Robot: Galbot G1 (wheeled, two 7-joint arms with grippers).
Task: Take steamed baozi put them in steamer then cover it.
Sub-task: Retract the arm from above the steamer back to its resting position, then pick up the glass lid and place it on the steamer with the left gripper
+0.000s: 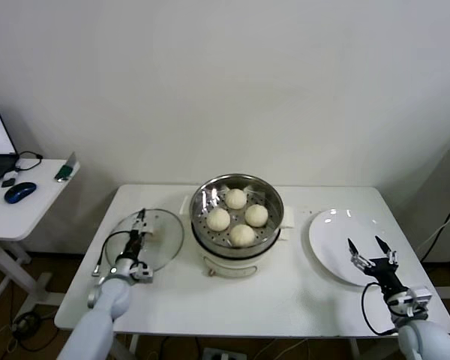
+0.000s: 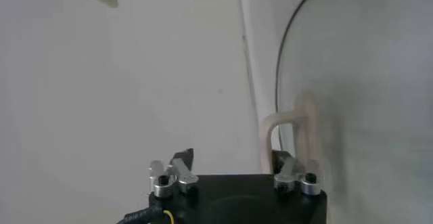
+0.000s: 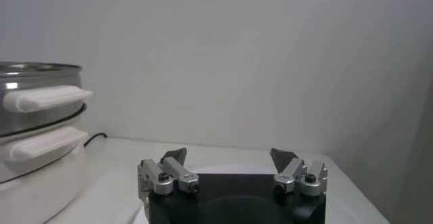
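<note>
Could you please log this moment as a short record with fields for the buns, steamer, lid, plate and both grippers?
baozi: four baozi on the perforated tray inside the steamer
steamer: uncovered, mid-table
cover: glass cover flat on the table, left of the steamer
plate: white plate, nothing on it, right of the steamer
left gripper: left gripper at the cover's handle, fingers either side, grip not confirmed
right gripper: right gripper open over the plate, holding nothing
</note>
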